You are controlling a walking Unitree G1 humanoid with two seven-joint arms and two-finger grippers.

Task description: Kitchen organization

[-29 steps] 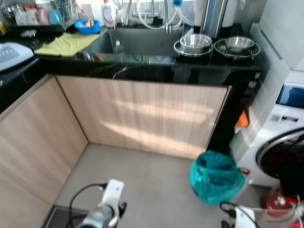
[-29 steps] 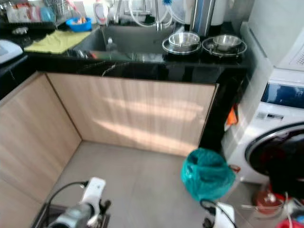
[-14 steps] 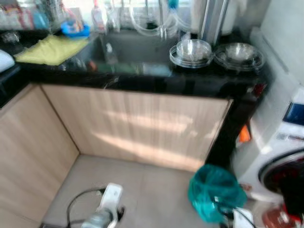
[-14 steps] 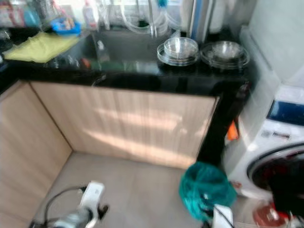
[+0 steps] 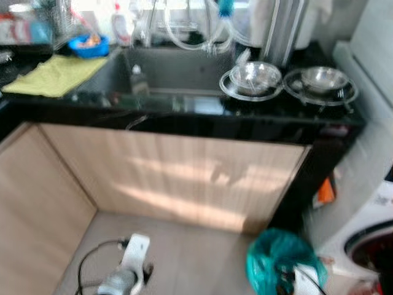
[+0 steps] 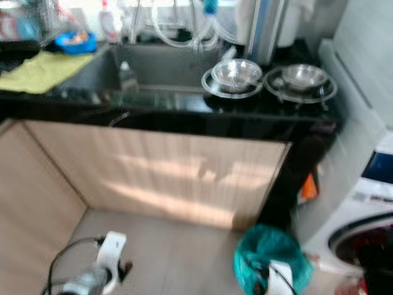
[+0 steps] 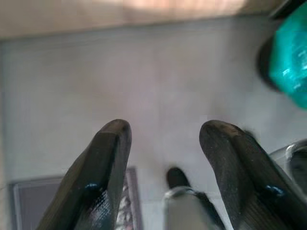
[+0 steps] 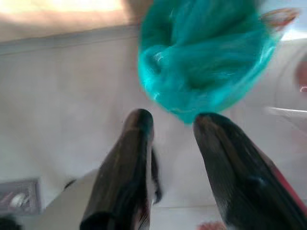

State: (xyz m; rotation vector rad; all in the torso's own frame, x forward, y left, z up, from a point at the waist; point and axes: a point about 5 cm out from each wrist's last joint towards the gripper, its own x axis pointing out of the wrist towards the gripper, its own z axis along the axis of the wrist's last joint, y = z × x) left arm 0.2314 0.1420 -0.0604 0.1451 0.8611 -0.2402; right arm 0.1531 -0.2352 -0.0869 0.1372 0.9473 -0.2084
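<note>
I am walking up to the black counter [image 5: 184,114], where the sink [image 5: 166,64] lies far left and two steel bowls [image 5: 255,70] far right, best approached slowly, left gripper [image 7: 165,143] and right gripper [image 8: 170,139] low, jaws parted, empty.

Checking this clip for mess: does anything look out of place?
An open teal bag lines a bin on the floor by the washing machine. The yellow cloth lies rumpled on the counter.
</note>
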